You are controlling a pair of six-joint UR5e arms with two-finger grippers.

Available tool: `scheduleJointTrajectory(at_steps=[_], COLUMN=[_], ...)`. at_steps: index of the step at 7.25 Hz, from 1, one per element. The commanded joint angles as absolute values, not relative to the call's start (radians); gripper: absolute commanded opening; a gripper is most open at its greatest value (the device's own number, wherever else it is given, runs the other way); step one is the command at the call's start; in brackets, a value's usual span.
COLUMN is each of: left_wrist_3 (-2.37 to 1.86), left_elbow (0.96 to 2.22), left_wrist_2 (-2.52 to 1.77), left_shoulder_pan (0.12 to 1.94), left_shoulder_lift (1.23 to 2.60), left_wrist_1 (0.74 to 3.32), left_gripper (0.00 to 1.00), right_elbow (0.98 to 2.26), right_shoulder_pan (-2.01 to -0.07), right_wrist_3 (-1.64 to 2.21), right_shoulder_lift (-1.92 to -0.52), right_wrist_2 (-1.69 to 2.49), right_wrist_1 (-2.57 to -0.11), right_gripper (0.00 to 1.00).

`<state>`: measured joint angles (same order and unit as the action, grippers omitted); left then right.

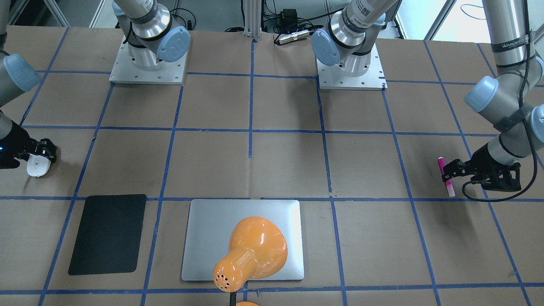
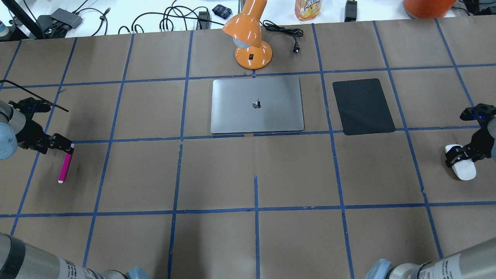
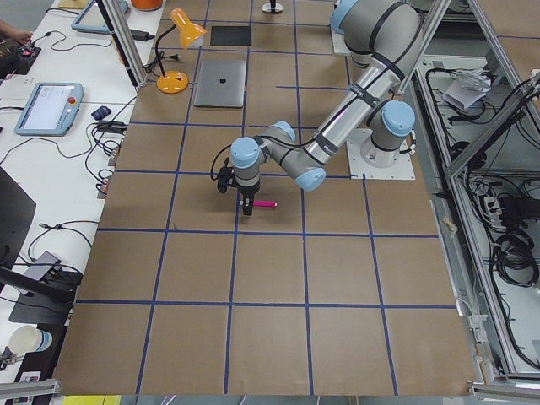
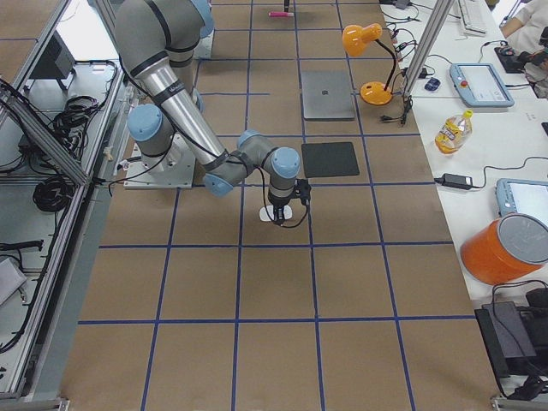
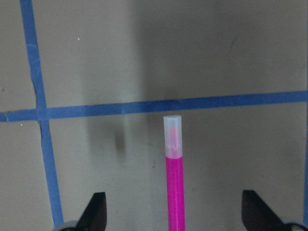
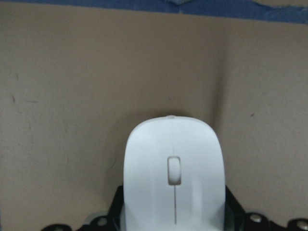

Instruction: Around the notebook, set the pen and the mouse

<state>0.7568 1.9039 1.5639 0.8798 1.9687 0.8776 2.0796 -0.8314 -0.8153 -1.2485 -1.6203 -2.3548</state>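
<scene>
Overhead exterior: my left gripper (image 2: 69,149) is at one end of the pen (image 2: 64,167), which lies on the table (image 2: 217,174) at the far left, well apart from the notebook (image 2: 257,104). On the left wrist view my fingers (image 5: 96,212) are spread wide, clear of the pen. Far right, beyond the black mat (image 2: 363,106), my right gripper (image 2: 458,155) pinches the mouse (image 2: 464,170) by its sides.

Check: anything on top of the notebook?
Nothing: overhead, the notebook lid is bare. The orange lamp stands beyond it; its shade hides part from the front.
</scene>
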Motion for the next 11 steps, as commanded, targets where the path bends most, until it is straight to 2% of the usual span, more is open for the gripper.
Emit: scheduleJointTrajectory(at_steps=[1,2,3,6,8,10,11], left_wrist_3=[0.758,0.758,0.758,0.758,0.758,0.753,0.738], left_elbow=[1.904,1.904,1.904,1.901,1.899,1.895,1.888], left_wrist_2=[1.56,1.56,1.559,1.559,1.563,1.572,1.577], left_shoulder_pan=[0.881,0.881,0.881,0.882,0.882,0.879,0.879], left_shoulder_lift=[1.988,1.994,1.997,1.999,1.999,1.981,1.962], left_wrist_1=[0.874,0.874,0.874,0.873,0.873,0.891,0.922], left_gripper=[0.8,0.64,0.61,0.37,0.03,0.0,0.0], right_elbow=[2.06,2.013,1.962,1.817,1.763,1.645,1.647], right_shoulder_pan=[-0.841,-0.856,-0.909,-1.141,-1.312,-1.386,-1.39], right_wrist_3=[-0.761,-0.724,-0.709,-0.493,-0.26,-0.198,-0.183], right_shoulder_lift=[-1.265,-1.276,-1.276,-1.255,-1.192,-1.079,-1.056], right_wrist_2=[-1.637,-1.626,-1.625,-1.626,-1.621,-1.599,-1.563], right_wrist_1=[-2.352,-2.341,-2.327,-2.234,-2.236,-2.227,-2.229], right_gripper=[0.63,0.63,0.64,0.65,0.65,0.65,0.65])
